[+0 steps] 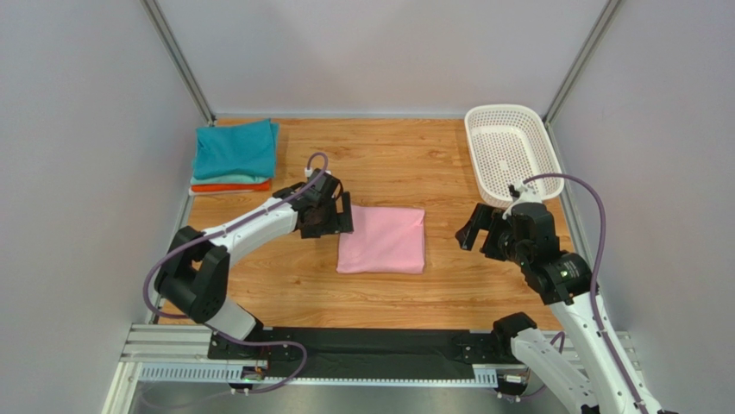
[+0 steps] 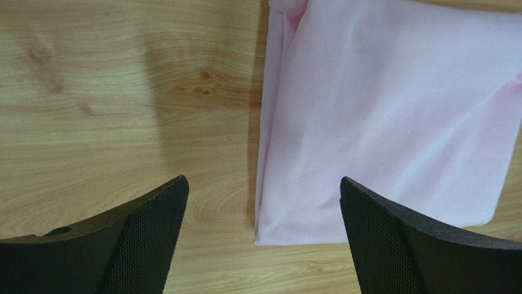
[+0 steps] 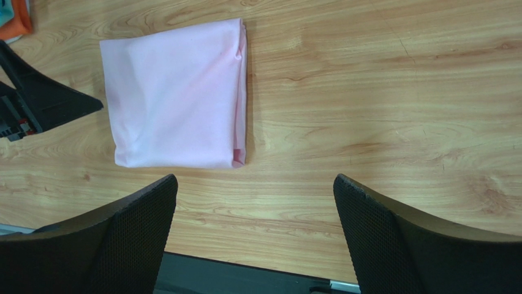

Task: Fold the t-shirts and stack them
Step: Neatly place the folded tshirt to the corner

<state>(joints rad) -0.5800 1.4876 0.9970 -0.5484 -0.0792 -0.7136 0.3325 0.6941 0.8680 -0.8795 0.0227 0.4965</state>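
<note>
Lying folded, pink t-shirt [image 1: 381, 240], left hand [image 2: 263, 178] wide, right hand [image 3: 255, 176] wide

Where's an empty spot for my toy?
Bare wood at the back, between the shirt stack and the basket; also between the pink t-shirt and the right end effector. Crowded where the left end effector hangs by that t-shirt.

Left fingers [image 2: 141, 245] spread wide, empty; right fingers [image 3: 122, 245] likewise.
</note>
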